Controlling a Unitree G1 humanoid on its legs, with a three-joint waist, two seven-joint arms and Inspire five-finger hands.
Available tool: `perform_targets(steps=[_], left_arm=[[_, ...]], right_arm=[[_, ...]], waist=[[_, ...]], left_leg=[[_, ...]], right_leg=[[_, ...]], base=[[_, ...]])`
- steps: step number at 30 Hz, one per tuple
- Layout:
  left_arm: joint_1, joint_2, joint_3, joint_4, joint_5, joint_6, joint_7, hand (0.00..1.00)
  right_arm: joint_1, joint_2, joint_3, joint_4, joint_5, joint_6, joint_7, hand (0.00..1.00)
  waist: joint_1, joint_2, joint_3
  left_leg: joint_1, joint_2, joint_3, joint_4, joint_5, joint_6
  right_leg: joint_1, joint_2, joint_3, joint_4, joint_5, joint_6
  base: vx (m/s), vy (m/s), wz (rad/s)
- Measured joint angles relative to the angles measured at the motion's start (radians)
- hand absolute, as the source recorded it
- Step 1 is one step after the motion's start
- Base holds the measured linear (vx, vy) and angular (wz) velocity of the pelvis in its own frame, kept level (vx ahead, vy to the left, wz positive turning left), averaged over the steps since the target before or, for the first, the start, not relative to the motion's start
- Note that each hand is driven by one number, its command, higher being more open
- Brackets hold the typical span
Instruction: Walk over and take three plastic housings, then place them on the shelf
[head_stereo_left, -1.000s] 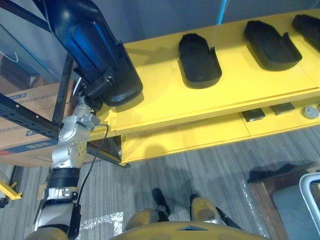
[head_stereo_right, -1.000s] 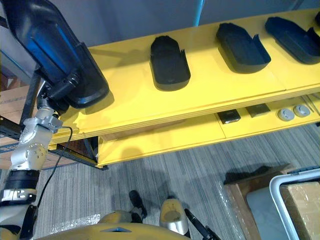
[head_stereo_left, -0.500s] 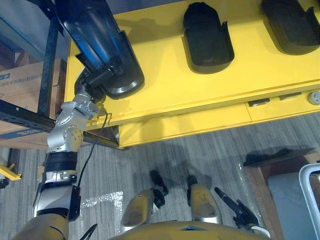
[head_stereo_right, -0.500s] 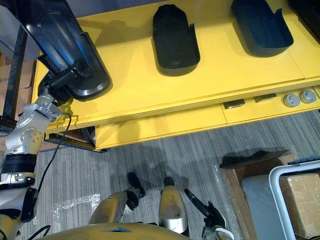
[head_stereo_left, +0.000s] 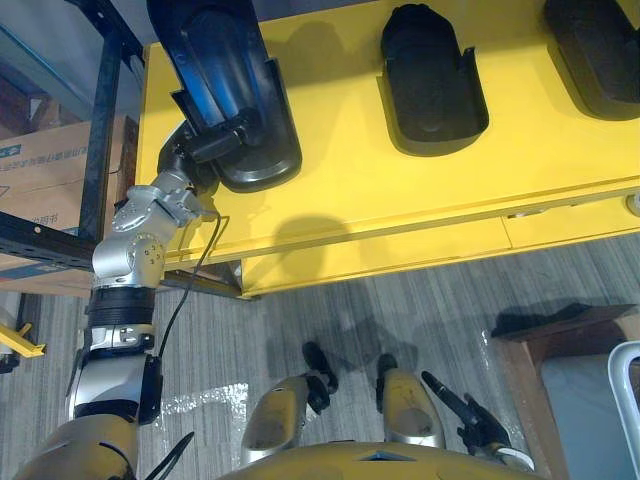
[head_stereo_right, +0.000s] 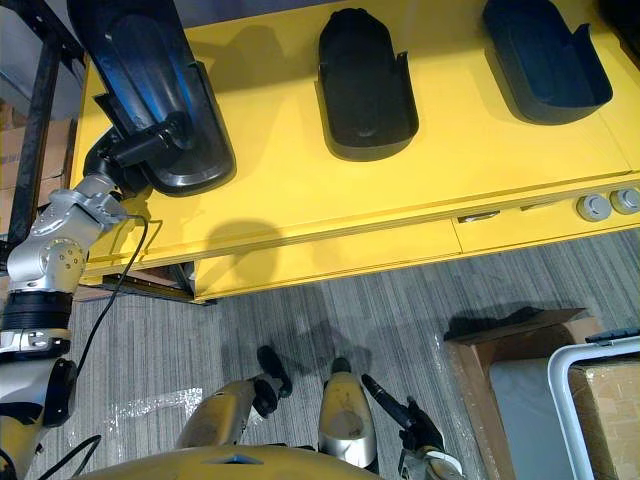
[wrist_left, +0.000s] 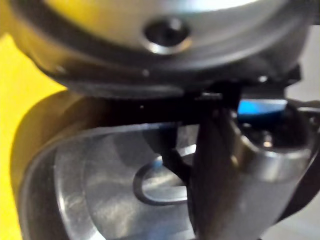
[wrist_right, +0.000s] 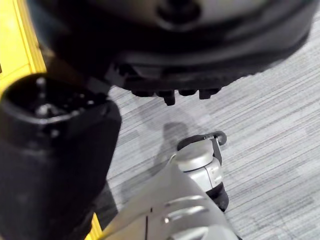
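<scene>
Left eye view: left hand (head_stereo_left: 203, 152) clasps housing's (head_stereo_left: 222, 75) near end at shelf (head_stereo_left: 340, 195).

a factory or warehouse floor, by the look of it. black housings (head_stereo_right: 368, 85) lie in a row on a long yellow shelf (head_stereo_right: 300, 200). dark steel racking (head_stereo_left: 103, 120) and cardboard boxes (head_stereo_left: 40, 170) stand beside it, over grey striped flooring (head_stereo_right: 400, 300).
</scene>
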Motion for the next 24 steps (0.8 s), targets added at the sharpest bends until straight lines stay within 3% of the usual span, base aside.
perform_targets(steps=[1,2,18,24], left_arm=[[-0.002,0.002,0.000,0.001,0.002,0.004,-0.001,0.00],[-0.006,0.004,0.000,0.006,0.015,0.007,-0.008,1.00],[-0.028,0.009,-0.026,0.038,0.108,0.055,-0.041,1.00],[-0.028,0.009,-0.022,0.047,0.109,0.068,0.041,1.00]], right_arm=[[0.000,0.000,0.000,0.000,0.000,0.000,0.000,1.00],[0.000,0.000,0.000,0.002,0.000,0.001,0.000,1.00],[0.007,0.000,0.007,0.007,0.005,0.002,-0.003,1.00],[0.011,0.001,0.007,0.008,0.045,0.003,-0.002,1.00]], waist=[[0.000,0.000,0.000],[-0.001,0.000,0.000],[-0.001,0.019,-0.012],[-0.003,0.028,-0.019]], left_leg=[[0.000,0.000,0.001,0.000,-0.001,-0.002],[0.001,-0.001,0.003,0.000,-0.002,-0.003],[0.018,-0.008,-0.002,-0.006,0.004,0.007],[0.027,-0.008,0.000,-0.013,0.004,0.007]], right_leg=[[0.000,-0.001,0.000,0.000,0.000,0.000],[0.001,-0.002,0.000,0.000,0.000,0.000],[0.023,-0.010,-0.013,-0.007,-0.007,0.010],[0.035,-0.009,-0.019,-0.022,-0.007,0.010]], base=[[-0.02,0.008,-0.04],[-0.02,0.012,-0.03],[0.00,0.001,0.01],[0.00,-0.001,-0.01]])
